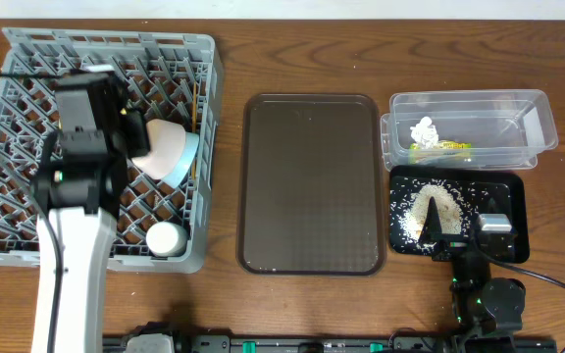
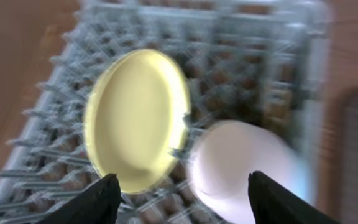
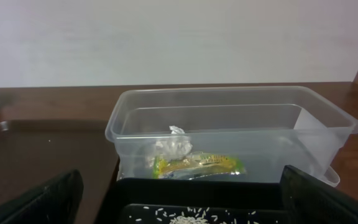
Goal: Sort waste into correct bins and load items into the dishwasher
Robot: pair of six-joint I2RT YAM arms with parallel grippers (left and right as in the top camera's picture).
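The grey dishwasher rack (image 1: 8, 127) is at the left. My left arm hangs over it and hides the yellow plate from above. In the left wrist view the plate (image 2: 135, 118) stands on edge among the pegs beside the pinkish-white bowl (image 2: 241, 168). The left gripper (image 2: 185, 202) is open and empty above them. The bowl (image 1: 165, 145) is nested in the light blue bowl (image 1: 188, 157). The white cup (image 1: 165, 238) and chopsticks (image 1: 196, 118) are in the rack. The clear tub (image 1: 469, 95) holds the tissue (image 1: 424, 130) and wrapper (image 1: 444, 149). The black tray (image 1: 503, 191) holds the rice (image 1: 435, 206). My right gripper (image 3: 185, 205) is open and empty over that tray's near edge.
The brown serving tray (image 1: 310, 183) lies between the rack and the bins with nothing on it. In the right wrist view the tub (image 3: 260, 124) stands just behind the black tray (image 3: 197, 193), with a white wall further back.
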